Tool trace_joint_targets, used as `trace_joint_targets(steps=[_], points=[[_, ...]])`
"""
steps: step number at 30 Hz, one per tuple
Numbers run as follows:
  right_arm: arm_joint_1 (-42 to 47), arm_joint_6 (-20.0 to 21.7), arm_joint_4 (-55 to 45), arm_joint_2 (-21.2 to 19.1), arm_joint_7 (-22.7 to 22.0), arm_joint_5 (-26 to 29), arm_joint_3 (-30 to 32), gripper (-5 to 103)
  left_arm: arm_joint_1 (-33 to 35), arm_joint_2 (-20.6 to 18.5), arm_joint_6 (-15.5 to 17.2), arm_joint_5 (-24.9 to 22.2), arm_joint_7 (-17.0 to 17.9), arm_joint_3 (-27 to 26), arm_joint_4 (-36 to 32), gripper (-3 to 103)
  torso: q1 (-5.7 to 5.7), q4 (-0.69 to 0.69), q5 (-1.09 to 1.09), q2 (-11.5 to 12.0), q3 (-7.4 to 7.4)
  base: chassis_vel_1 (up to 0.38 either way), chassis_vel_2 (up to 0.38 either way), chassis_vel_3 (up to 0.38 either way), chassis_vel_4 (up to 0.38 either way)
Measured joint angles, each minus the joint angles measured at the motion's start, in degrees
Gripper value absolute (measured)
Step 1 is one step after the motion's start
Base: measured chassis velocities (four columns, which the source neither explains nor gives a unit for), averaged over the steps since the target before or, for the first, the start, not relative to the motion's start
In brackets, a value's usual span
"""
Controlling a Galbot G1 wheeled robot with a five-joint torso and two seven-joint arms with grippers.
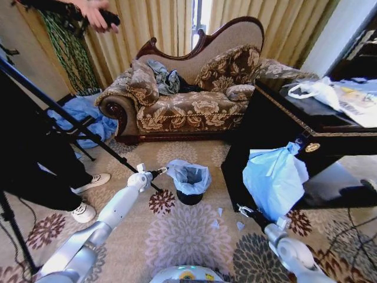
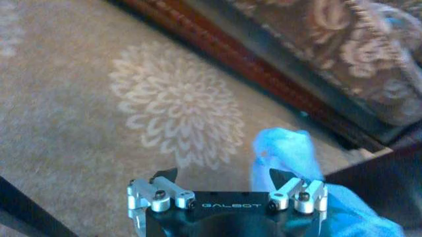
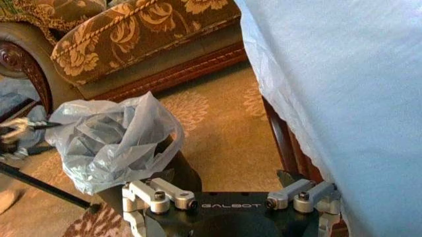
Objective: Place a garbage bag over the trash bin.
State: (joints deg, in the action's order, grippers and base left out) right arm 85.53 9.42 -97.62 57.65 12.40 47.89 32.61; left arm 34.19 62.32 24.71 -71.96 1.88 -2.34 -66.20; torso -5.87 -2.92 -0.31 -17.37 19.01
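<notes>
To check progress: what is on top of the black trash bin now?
The garbage bag lies crumpled over the top of the trash bin, hiding its rim and inside. The left pincer is open at the bag's edge.

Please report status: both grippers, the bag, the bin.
Left gripper open at garbage bag rim. Right gripper open, beside trash bin. Bag sits in bin, bunched up.

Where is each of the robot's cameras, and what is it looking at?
Head view: high on the robot's head, looking down at the small black trash bin under the crinkly light-blue garbage bag; both arms show.
Left wrist view: behind the open left gripper, facing floral carpet and sofa base.
Right wrist view: behind the open right gripper, facing the bagged bin.
Shared: head and right wrist views both show the garbage bag and the sofa.
</notes>
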Motion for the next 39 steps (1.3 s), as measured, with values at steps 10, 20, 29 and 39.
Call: trace_joint_targets(steps=[10, 20, 29, 39], points=[[-2.3, 0.1, 0.7, 1.1, -0.1, 0.3, -0.3, 100, 1.3, -13.6, -10.0, 25.9, -8.5, 6.6, -16.0, 71, 0.00, 0.05, 0.01, 0.0, -0.01, 0.000, 0.000, 0.000, 0.000], [-1.5, -0.5, 0.5, 3.7, 0.3, -0.8, -0.3, 100, -15.0, -15.2, -20.3, 42.5, -16.3, 27.5, -10.9, 61, 0.00, 0.02, 0.04, 0.0, 0.00, 0.000, 0.000, 0.000, 0.000], [-1.1, -1.1, 0.8, 4.3, 1.2, -0.4, 0.9, 100, -24.5, -11.0, -25.2, 46.4, -18.3, 40.4, -3.4, 61, 0.00, 0.02, 0.03, 0.0, 0.00, 0.000, 0.000, 0.000, 0.000], [-1.1, -1.7, 1.6, 5.2, 2.0, 0.3, 1.6, 100, -29.5, -4.5, -31.3, 53.0, -18.3, 52.1, 5.5, 61, 0.00, 0.03, 0.04, 0.0, 0.00, 0.000, 0.000, 0.000, 0.000]])
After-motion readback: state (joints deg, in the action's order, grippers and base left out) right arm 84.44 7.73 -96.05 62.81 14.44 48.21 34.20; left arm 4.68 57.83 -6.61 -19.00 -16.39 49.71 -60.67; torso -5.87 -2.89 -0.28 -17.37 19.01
